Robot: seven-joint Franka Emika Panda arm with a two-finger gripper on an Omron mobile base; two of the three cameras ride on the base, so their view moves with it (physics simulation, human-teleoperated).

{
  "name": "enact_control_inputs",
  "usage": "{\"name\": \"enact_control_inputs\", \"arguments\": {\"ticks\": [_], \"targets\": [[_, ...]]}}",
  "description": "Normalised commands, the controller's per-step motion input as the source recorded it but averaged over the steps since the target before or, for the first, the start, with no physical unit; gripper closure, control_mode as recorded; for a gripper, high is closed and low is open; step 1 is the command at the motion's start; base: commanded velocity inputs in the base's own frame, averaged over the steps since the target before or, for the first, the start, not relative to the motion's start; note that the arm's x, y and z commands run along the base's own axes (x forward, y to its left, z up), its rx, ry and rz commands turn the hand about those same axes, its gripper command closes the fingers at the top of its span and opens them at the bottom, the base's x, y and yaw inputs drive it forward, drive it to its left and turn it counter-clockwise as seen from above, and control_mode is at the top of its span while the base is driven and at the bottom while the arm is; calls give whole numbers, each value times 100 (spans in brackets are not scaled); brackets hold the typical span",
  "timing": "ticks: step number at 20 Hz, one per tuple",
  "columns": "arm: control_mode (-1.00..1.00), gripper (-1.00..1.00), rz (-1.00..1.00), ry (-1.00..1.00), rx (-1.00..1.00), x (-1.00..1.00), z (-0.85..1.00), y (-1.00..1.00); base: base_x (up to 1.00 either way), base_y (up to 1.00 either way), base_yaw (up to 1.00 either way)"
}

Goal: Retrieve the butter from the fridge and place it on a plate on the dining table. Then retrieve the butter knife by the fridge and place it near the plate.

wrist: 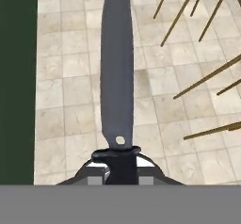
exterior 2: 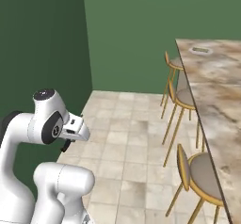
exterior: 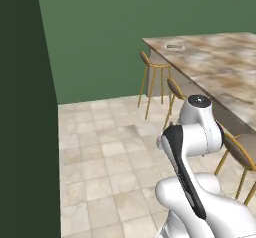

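Knife (wrist: 116,68) is right up in the hand cam, handle pinched in my tool (wrist: 121,167) and the dark blade pointing to 12 o'clock over the tiled floor (wrist: 70,100). So the jaws are clamped shut on the butter knife, no slack that I can see. I reckon I'm on the second half of the job, carrying it over to the dining counter (exterior: 220,67). From the left base cam the plate (exterior: 174,46) sits far off at about 1 o'clock, near the counter's far corner, with something small on it, probably the butter, too tiny to tell. Gold-legged stools (exterior 2: 200,173) line the near edge. Next I'd drive closer, then reach over them.
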Motion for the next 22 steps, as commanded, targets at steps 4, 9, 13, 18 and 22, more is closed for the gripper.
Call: {"name": "enact_control_inputs", "arguments": {"ticks": [4, 9, 13, 18, 22], "targets": [[100, 100, 0, 0, 0, 0, 0, 0, 100, 23, -7], [100, 100, 0, 0, 0, 0, 0, 0, 100, 21, -8], [100, 100, 0, 0, 0, 0, 0, 0, 100, 39, -11], [100, 100, 0, 0, 0, 0, 0, 0, 100, 32, -13], [100, 100, 0, 0, 0, 0, 0, 0, 100, 29, -20]]}}
